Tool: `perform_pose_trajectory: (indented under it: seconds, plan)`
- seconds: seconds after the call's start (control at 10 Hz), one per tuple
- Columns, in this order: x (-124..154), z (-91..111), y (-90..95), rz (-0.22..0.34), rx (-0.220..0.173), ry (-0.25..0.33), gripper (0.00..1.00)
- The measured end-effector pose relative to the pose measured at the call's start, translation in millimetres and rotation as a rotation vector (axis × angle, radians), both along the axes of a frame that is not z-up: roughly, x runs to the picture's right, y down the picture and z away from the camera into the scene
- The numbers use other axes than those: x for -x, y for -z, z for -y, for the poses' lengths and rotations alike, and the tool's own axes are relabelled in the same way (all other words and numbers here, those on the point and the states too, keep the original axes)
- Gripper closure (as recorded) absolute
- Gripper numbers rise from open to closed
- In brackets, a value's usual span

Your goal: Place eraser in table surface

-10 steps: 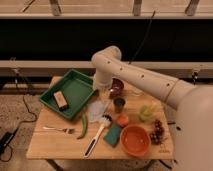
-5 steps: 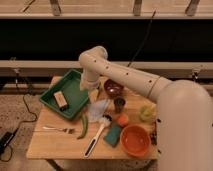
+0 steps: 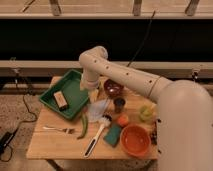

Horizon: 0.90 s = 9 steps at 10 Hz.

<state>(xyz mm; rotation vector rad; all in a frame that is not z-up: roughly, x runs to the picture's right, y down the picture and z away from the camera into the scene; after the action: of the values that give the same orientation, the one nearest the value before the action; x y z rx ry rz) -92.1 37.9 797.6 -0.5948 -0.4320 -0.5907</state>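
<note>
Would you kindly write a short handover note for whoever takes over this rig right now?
Pincer: over the right edge of the green tray, apart from the eraser and not holding it.
Eraser: lying inside the green tray, in its left part.
Table surface: bare wood shows at the front left, below the fork.
Done: nothing of the placing yet; the eraser is not yet picked up.
Left: bring the pincer over to the eraser, grasp it, lift it out of the tray and set it down on the bare wood, probably at the front left.
</note>
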Motion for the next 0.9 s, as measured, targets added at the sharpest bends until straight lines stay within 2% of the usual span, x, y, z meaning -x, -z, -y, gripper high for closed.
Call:
perform_pose_trajectory:
  seconds: [0.2,0.4,0.6,0.9]
  plan:
    - [-0.3,0.7,0.0,0.001,0.0,-0.001,0.35]
    - [3.8,6.0,-5.1,0.031,-0.011,0.006,0.35]
    - [33.0,21.4,-19.4,0.084,-0.039,0.035,0.35]
    - [86.5,35.0,-37.6,0.156,-0.101,0.118,0.35]
